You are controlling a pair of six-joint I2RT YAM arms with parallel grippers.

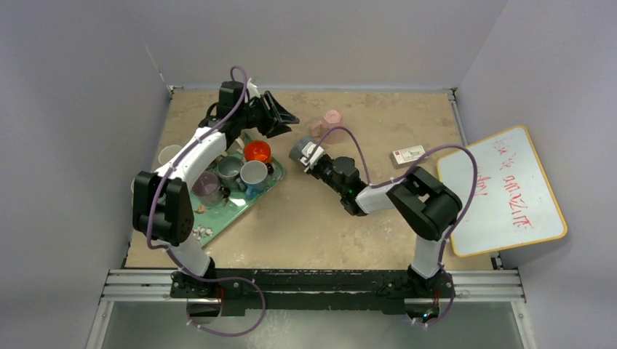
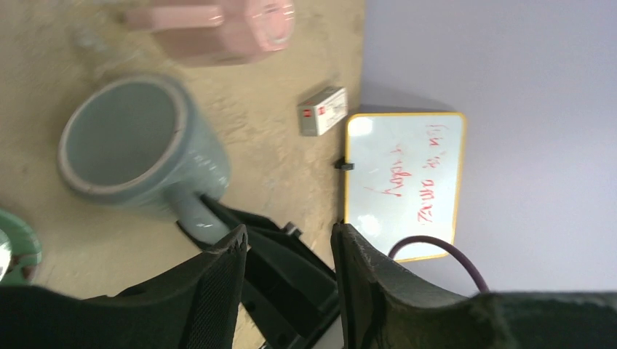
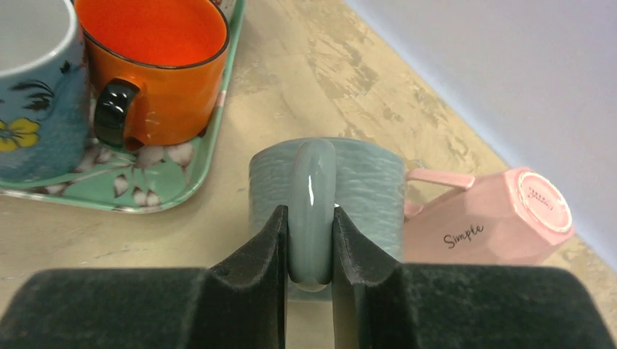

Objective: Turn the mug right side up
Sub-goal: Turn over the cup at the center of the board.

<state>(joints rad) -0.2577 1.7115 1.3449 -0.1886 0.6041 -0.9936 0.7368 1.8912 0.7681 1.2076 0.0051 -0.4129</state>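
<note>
A grey-green mug (image 1: 300, 151) is at the table's middle, and my right gripper (image 1: 311, 156) is shut on its handle. In the right wrist view both fingers (image 3: 269, 240) press the sides of the vertical handle of the mug (image 3: 364, 182). In the left wrist view the mug (image 2: 131, 145) shows its closed base. My left gripper (image 2: 289, 231) hovers to the mug's upper left, open, with nothing between its fingers; from above the left gripper (image 1: 287, 116) is apart from the mug. A pink mug (image 3: 495, 218) lies on its side just behind.
A green floral tray (image 1: 240, 203) to the left holds several mugs, among them an orange one (image 3: 160, 80) and a blue floral one (image 3: 36, 94). A small box (image 1: 409, 155) and a whiteboard (image 1: 502, 189) lie to the right. The pink mug (image 1: 327, 123) crowds the grey mug's far side.
</note>
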